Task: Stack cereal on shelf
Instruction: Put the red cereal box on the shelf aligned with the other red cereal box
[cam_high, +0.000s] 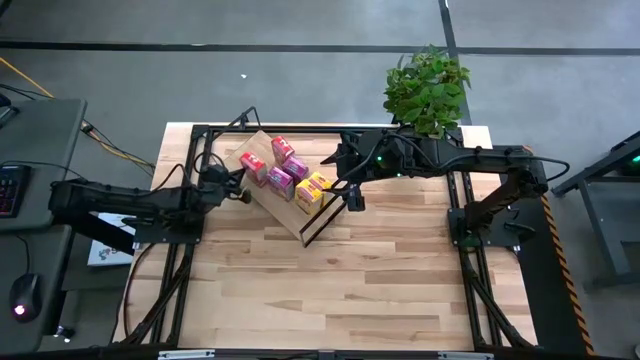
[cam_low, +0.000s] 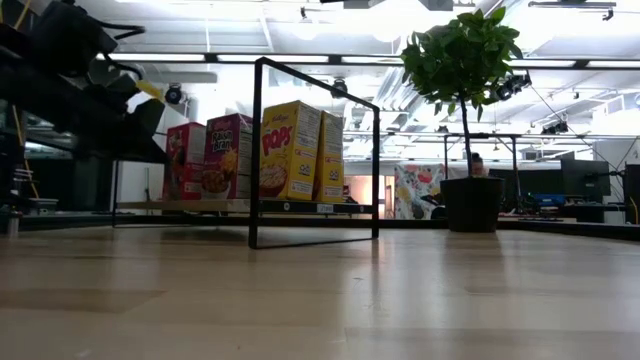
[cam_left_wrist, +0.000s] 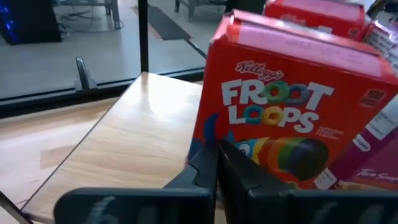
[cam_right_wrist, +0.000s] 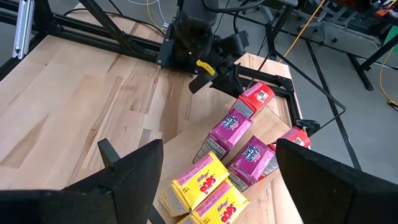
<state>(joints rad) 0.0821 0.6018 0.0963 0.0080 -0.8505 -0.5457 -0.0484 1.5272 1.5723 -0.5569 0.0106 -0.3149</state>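
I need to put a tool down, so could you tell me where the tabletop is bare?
The tabletop is bare in front of the shelf. Crowded: the shelf's cereal boxes, with the left hand and right hand beside them.

— What could be read on the boxes?

— The red cardboard cereal box (cam_left_wrist: 292, 106) nearest the left wrist camera carried "Kellogg's" in small script and "FROOT LOOPS" in big white letters with coloured O's. A corner badge (cam_left_wrist: 375, 98) on it seemed to start with "100", but that was too small to be sure.

— And the yellow ones?

— The yellow cardboard cereal box (cam_low: 288, 148) seen from table height said "POPS" in red, and both yellow boxes (cam_right_wrist: 200, 183) under the right wrist camera showed "POPS" too, with a small "Kellogg's" above.

— The pink-purple boxes (cam_right_wrist: 232, 128)?

— They bore white lettering, but it was unreadable.
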